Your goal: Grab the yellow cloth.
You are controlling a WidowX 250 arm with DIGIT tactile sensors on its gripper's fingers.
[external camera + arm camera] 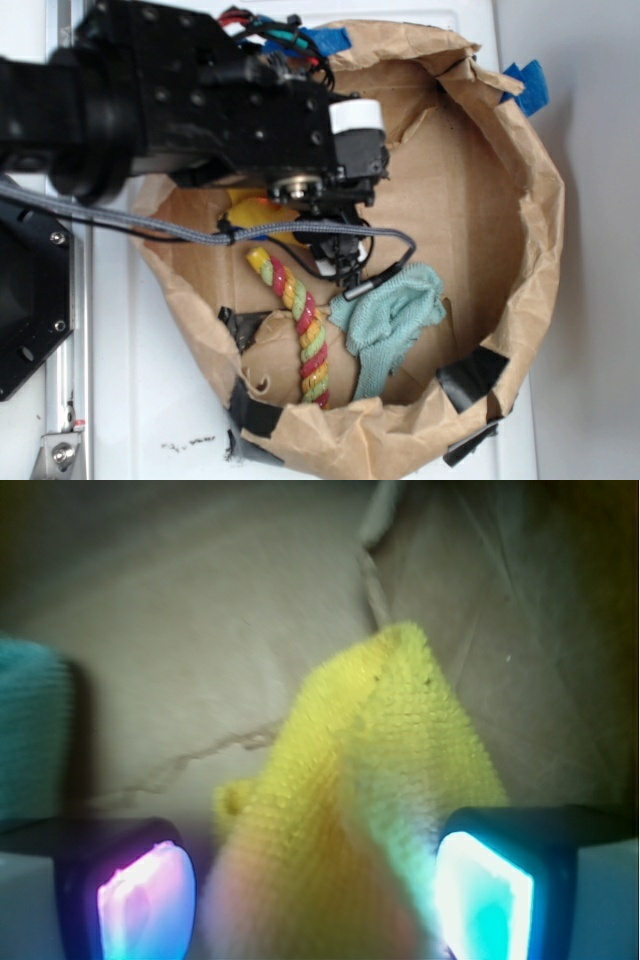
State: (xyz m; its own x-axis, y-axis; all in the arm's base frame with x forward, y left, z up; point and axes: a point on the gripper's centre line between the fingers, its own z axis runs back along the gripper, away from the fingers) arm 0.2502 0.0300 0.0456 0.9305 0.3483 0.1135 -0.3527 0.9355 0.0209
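Inside a brown paper bag with its rim rolled down, lying on a white surface: black robot arm reaching over the left half, covering most of what sits beneath; gripper pointing down into the bag; yellow cloth showing only as a small bright patch under the arm, near the bag's left wall; twisted yellow-red-green rope stretched along the paper floor just beside that patch, running toward the near rim; pale teal cloth crumpled to the right of the rope, close beside it; strips of black tape on the bag's near rim, blue tape at the far edge; grey braided cable crossing in front of the arm.

From the wrist view: yellow cloth rising as a folded peak between the two fingers, its terry weave sharp at the tip and blurred lower down; gripper partly open, pads glowing pink on one side and cyan on the other; cloth filling most of the gap and touching the cyan pad, with a sliver of space toward the pink one; firm clamping not possible to tell; teal cloth at the left edge; creased brown paper behind.
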